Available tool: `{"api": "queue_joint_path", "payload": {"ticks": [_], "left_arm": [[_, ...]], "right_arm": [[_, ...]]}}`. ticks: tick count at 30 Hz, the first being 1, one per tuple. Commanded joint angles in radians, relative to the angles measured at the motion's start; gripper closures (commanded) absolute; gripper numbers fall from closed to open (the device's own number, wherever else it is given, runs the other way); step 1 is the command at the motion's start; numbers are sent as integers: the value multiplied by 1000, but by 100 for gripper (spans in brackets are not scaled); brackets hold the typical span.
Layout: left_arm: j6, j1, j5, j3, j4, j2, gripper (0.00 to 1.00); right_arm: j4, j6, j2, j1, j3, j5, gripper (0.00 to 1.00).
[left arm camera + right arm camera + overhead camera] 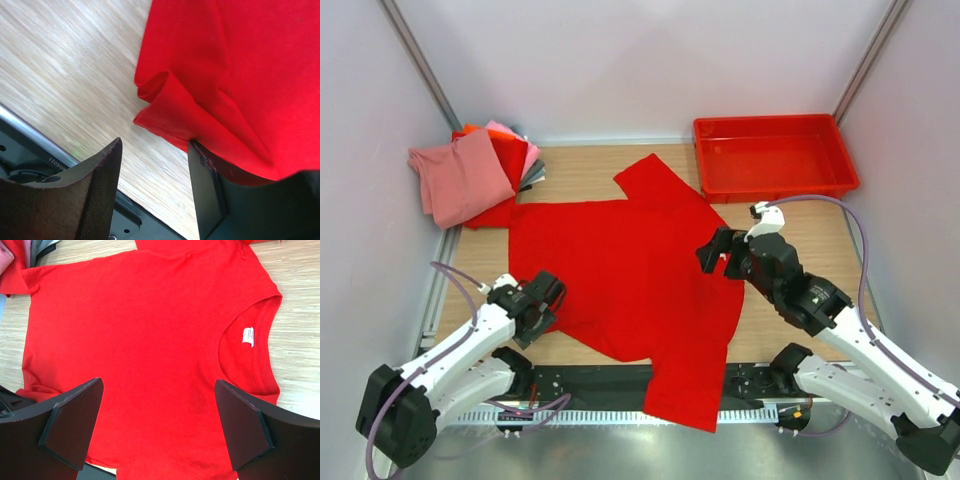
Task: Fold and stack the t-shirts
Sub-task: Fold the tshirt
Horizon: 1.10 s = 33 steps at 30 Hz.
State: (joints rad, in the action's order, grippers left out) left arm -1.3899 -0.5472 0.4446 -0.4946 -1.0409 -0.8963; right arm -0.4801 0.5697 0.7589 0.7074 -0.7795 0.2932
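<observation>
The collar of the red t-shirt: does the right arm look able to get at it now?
Probably yes. The right claw hangs open above the red t-shirt, and the collar lies flat and uncovered below it, with nothing between.

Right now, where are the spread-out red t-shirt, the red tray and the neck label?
red t-shirt (pixel 630 270): top view, middle of its body.
red tray (pixel 772 160): top view, its bare floor.
neck label (pixel 248 335): right wrist view, white tag's centre.
</observation>
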Motion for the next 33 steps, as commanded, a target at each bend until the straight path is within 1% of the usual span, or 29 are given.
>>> {"api": "queue_joint_path", "payload": {"ticks": [1, 2, 4, 8, 14, 15, 16, 17, 18, 19, 20, 24, 25, 27, 28, 31, 33], "left_arm": [[-9, 13, 59, -2, 42, -52, 44], [-1, 15, 60, -7, 47, -61, 43], [6, 18, 59, -10, 70, -81, 44], [26, 23, 60, -7, 104, -116, 59], [55, 23, 94, -25, 136, -170, 65], [87, 23, 82, -25, 172, -174, 64], [98, 23, 45, -38, 180, -187, 58], [101, 23, 25, -41, 185, -194, 45], [104, 23, 2, -33, 223, -199, 38], [106, 21, -26, -32, 245, -214, 26], [92, 7, -20, -33, 222, -217, 25], [78, 1, -29, -25, 213, -190, 33], [71, 0, -30, -22, 214, -184, 39], [71, -5, -20, -21, 228, -182, 45], [75, -5, -14, -21, 235, -190, 50], [103, -5, -1, -35, 252, -242, 60], [114, -5, 8, -38, 265, -268, 64]], "right_arm": [[6, -19, -21, 3, -3, 8, 0], [11, -16, -18, 3, 0, 4, 0], [12, -11, -12, 3, 3, 0, 0], [14, -11, -6, 3, 6, 7, 0], [5, -13, -4, 3, 11, 17, 0], [3, -14, -4, 4, 13, 20, 0], [-2, -17, -6, 3, 11, 21, 0], [-5, -19, -3, 3, 10, 24, 0], [-11, -22, -4, 3, 5, 29, 0], [-21, -25, -3, 3, 2, 34, 0], [-28, -30, -3, 3, -1, 37, 0], [-43, -39, -3, 3, -10, 53, 0], [-49, -42, -3, 3, -13, 57, 0], [-54, -48, 0, 3, -17, 66, 0], [-51, -53, -1, 3, -15, 73, 0], [-55, -56, 5, 3, -10, 87, 0], [-60, -57, 10, 3, -10, 90, 0]]}}
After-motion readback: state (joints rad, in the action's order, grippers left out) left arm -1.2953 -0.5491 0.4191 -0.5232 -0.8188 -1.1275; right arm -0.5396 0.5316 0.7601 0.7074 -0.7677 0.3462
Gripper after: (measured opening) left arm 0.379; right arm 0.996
